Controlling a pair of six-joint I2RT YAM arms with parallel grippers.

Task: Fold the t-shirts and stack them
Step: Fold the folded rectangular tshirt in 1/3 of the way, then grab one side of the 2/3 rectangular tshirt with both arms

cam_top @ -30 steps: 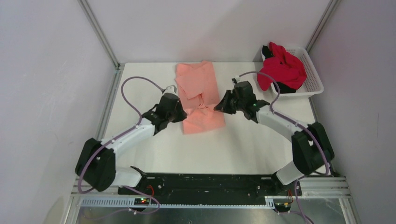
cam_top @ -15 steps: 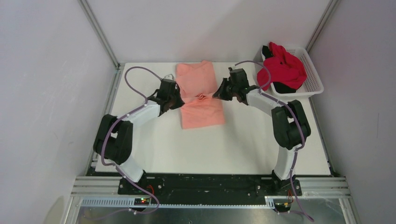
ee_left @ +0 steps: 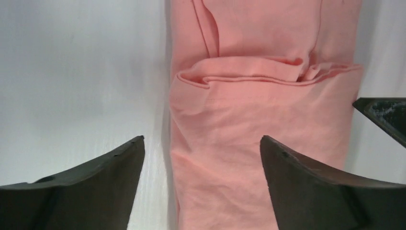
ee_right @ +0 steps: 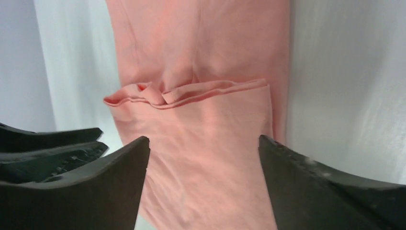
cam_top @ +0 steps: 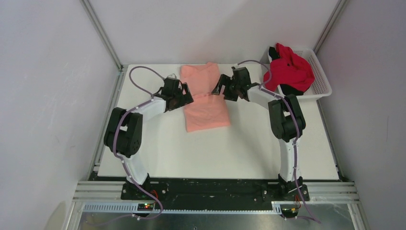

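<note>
The salmon-pink t-shirt (cam_top: 207, 109) lies folded into a narrow strip at the back middle of the table (cam_top: 239, 148). A doubled edge crosses it about halfway up. My left gripper (cam_top: 187, 95) is open at the left end of that edge. My right gripper (cam_top: 218, 90) is open at its right end. In the left wrist view the open gripper (ee_left: 201, 140) hovers over the pink t-shirt (ee_left: 258, 124), holding nothing. The right wrist view shows the same: gripper (ee_right: 203, 140) open above the pink cloth (ee_right: 206, 120). The red t-shirt (cam_top: 291, 71) and the black one (cam_top: 292, 89) sit bunched in the basket.
The white mesh basket (cam_top: 320, 73) stands at the back right corner, close behind my right arm. Metal frame posts and white walls enclose the table on three sides. The other gripper's fingers (ee_right: 52, 143) show at the left of the right wrist view.
Both grippers moved toward the back with the pink t-shirt's folded edge, then opened and let it go. The edge now lies flat across the shirt.
</note>
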